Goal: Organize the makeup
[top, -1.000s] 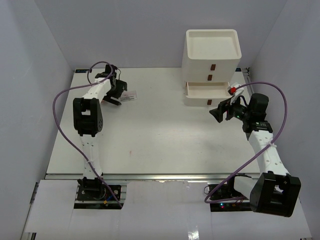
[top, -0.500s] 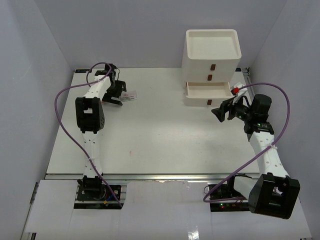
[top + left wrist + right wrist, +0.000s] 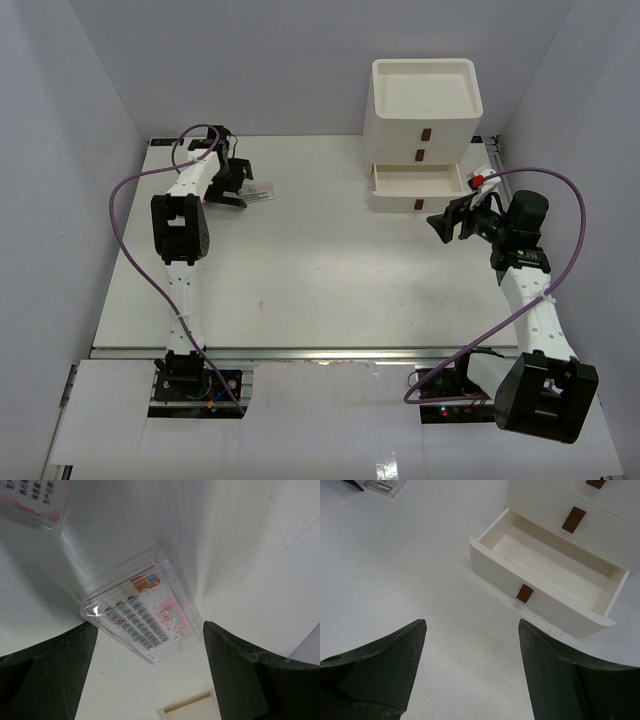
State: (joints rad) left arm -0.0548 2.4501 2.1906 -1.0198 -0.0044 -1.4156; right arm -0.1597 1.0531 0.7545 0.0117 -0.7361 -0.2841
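Of the makeup, flat clear packets show. One packet (image 3: 142,615), holding rows of lashes and a pink card, lies on the white table just beyond my open left gripper (image 3: 150,627), between its fingertips' line but untouched. A second packet (image 3: 30,500) with red print lies past it. From above, a packet (image 3: 262,192) lies right of my left gripper (image 3: 238,187) at the table's back left. My right gripper (image 3: 441,222) hovers open and empty in front of the drawer unit, and the right wrist view shows this gripper (image 3: 471,625) over bare table.
The white drawer unit (image 3: 425,110) stands at the back right, its bottom drawer (image 3: 550,570) pulled out and empty. Its brown handles (image 3: 524,593) face the table's front. Purple cables loop from both arms.
The right arm has drifted slightly right, gripper still open. The left gripper has edged a little toward the table's back by the packets.
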